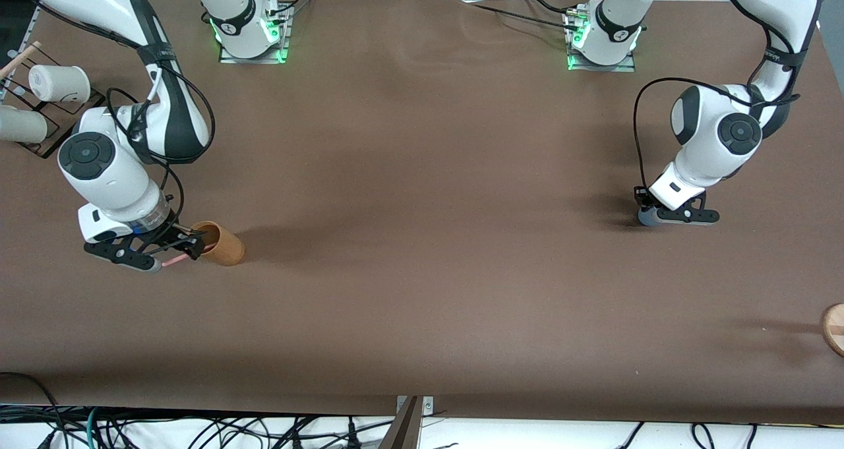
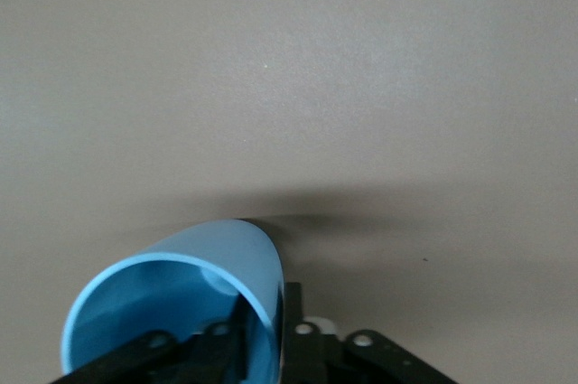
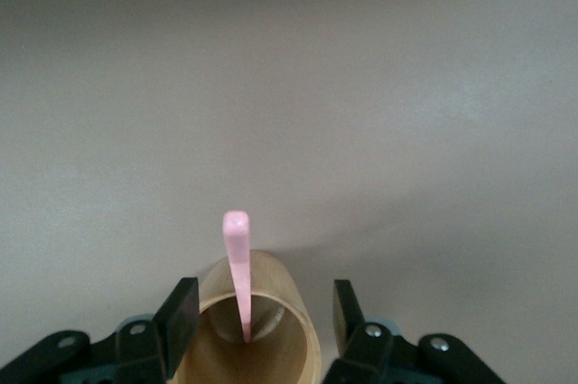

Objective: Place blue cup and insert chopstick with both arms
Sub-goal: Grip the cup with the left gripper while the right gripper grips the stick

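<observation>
The chopstick stands inside the orange-brown cup, its lower end down in the cup and its upper end leaning out over the rim. That is the wrong vessel for the task, so it has to come out first. The right gripper is low at that cup's mouth with its fingers spread wide, one on each side of the rim and the stick between them. Nothing is pinched yet. The straddle looks meant to let the fingers meet on the exposed upper part of the stick, though they are set as wide as the cup and would have to close a long way. The blue cup is well apart from the orange-brown cup, toward the left arm's end of the table. The left gripper is down on it, one finger inside the mouth and the other outside the wall. It appears to be closing on the wall between them, but the wrist view cuts off the contact, so I take that as likely rather than certain. A rim grip of this kind leaves the mouth mostly open, which suits carrying the cup toward the middle to receive the stick. Two white cups lie on a rack farther from the front camera than the orange-brown cup.
</observation>
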Controlling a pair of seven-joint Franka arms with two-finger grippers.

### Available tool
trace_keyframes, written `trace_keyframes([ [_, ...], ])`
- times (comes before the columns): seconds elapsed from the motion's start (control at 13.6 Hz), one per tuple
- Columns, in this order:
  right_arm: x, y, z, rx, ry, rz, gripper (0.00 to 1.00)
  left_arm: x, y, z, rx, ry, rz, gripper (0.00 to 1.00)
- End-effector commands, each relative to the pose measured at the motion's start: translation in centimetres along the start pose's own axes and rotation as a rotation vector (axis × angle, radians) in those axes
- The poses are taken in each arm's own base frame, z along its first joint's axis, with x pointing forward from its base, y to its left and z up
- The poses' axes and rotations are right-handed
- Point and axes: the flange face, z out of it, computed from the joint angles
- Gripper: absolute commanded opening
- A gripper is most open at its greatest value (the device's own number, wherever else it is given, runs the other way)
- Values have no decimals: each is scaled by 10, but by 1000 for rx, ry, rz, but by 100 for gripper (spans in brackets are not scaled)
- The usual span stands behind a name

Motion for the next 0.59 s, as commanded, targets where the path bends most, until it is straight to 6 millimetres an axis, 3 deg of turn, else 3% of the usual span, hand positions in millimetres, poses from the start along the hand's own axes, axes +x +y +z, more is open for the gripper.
trace_keyframes([
  [0.0,0,3,-1,2,23,-19,53,11,-3,-17,3,-15,-15,0],
  [0.15,1,3,-3,5,28,-15,45,20,-2,-28,5,-12,-14,0],
  [0.29,3,2,-2,14,44,-16,46,37,11,-52,1,-33,2,0],
  [0.52,3,1,0,17,48,-16,44,60,87,-90,-73,-35,-25,0],
])
